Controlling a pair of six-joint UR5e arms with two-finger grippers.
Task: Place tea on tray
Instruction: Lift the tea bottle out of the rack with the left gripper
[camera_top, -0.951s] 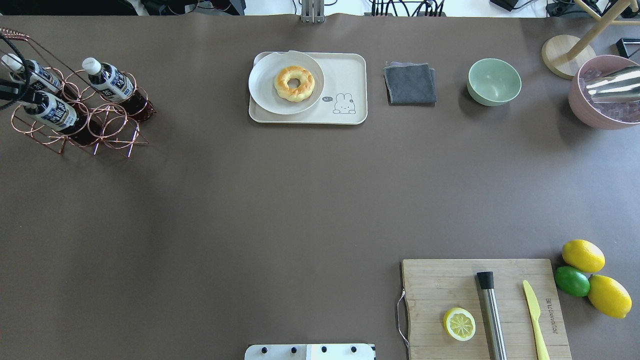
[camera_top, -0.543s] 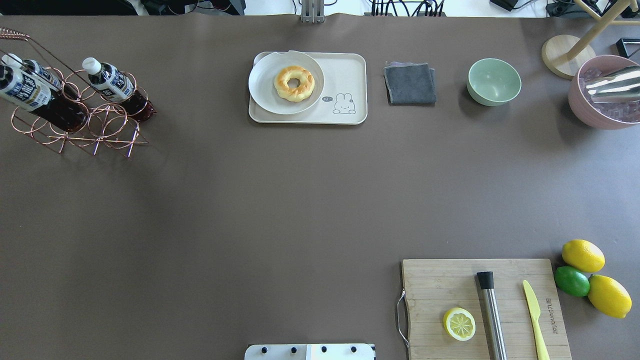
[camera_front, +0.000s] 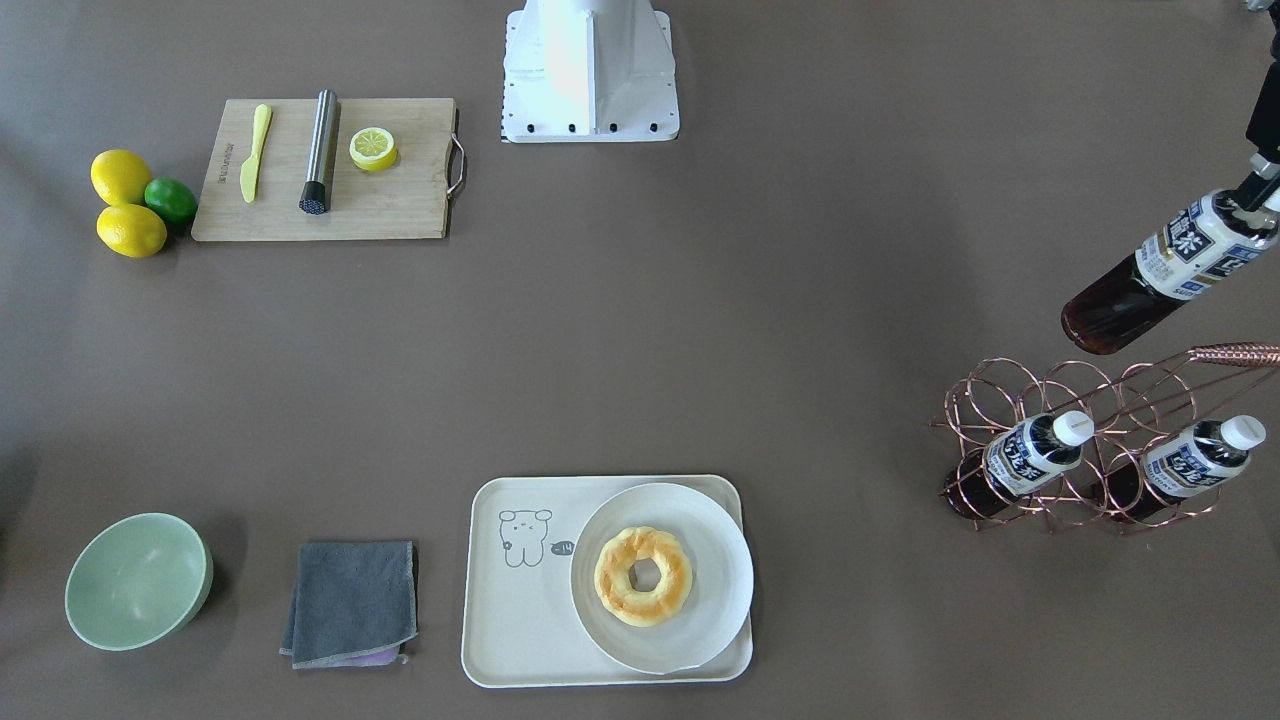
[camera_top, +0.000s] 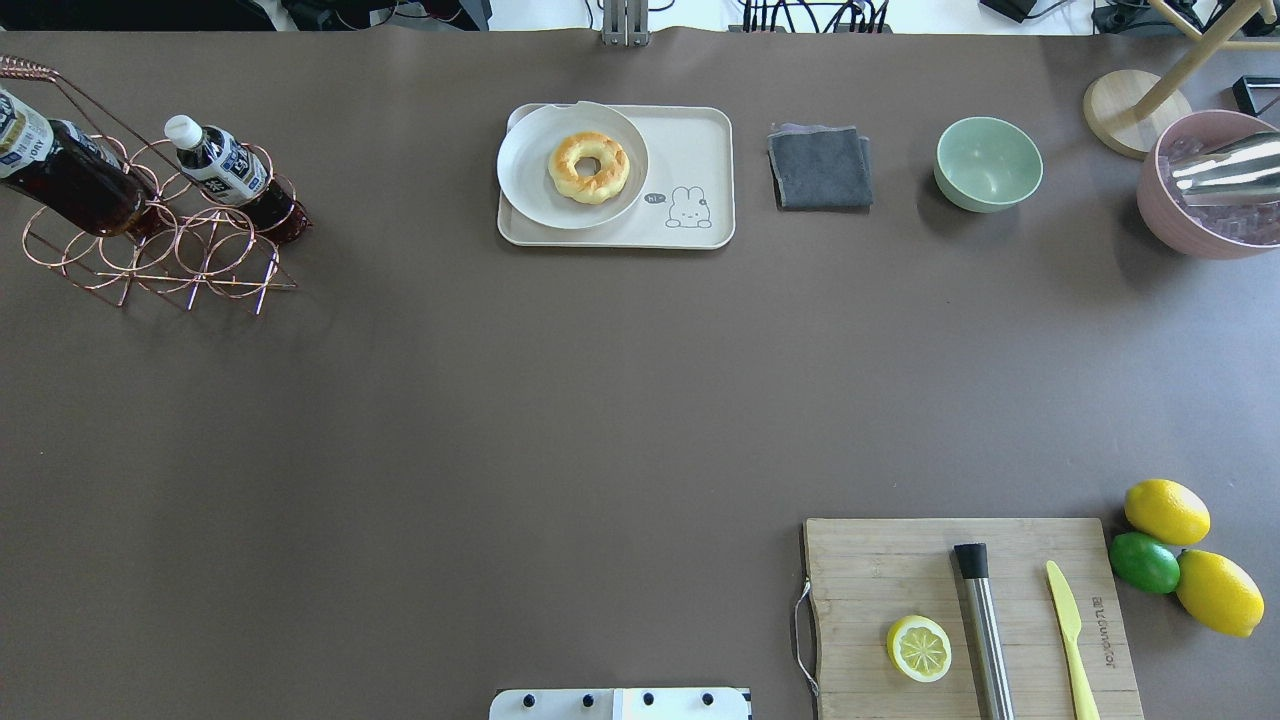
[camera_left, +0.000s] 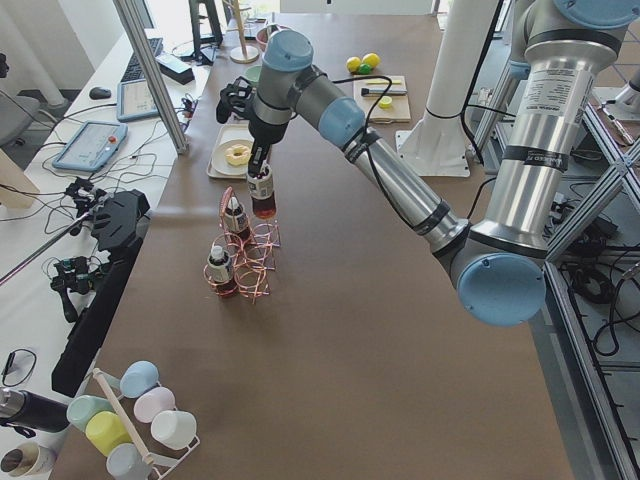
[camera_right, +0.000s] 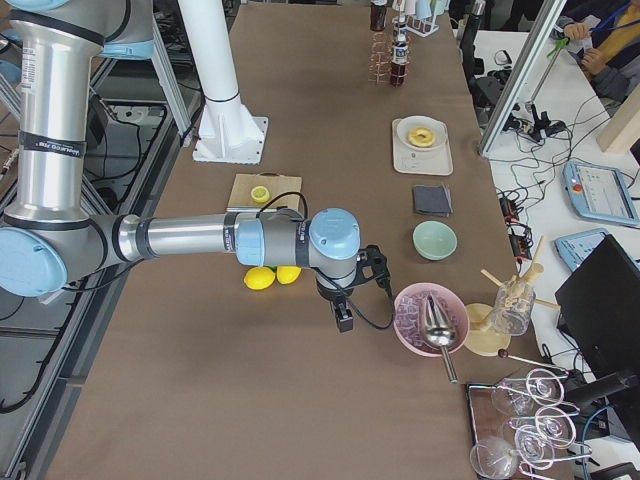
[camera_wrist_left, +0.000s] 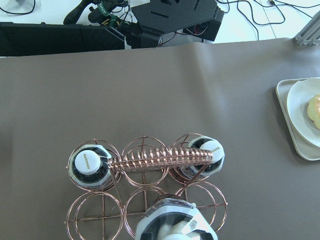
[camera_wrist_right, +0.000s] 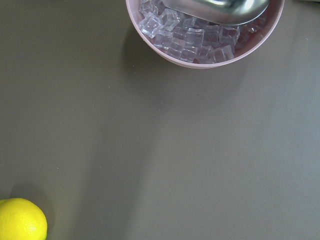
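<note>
My left gripper (camera_front: 1262, 195) is shut on the neck of a tea bottle (camera_front: 1170, 270) and holds it tilted in the air above the copper wire rack (camera_front: 1100, 385). The held bottle shows at the left edge of the overhead view (camera_top: 60, 170) and at the bottom of the left wrist view (camera_wrist_left: 172, 227). Two alike bottles (camera_front: 1035, 455) (camera_front: 1195, 458) stay in the rack. The cream tray (camera_top: 695, 140) with the cartoon stands at the far middle and bears a white plate (camera_top: 530, 170) with a doughnut. My right gripper (camera_right: 342, 318) hangs near the pink ice bowl; I cannot tell whether it is open.
A grey cloth (camera_top: 820, 167), a green bowl (camera_top: 988, 163) and a pink bowl of ice (camera_top: 1160, 220) stand right of the tray. A wooden board (camera_top: 870, 570) with a lemon half, muddler and knife lies front right, with lemons and a lime (camera_top: 1145, 562) beside it.
The left gripper has lifted the tea bottle up out of the rack and toward the overhead view's left edge. Nothing else has moved.
</note>
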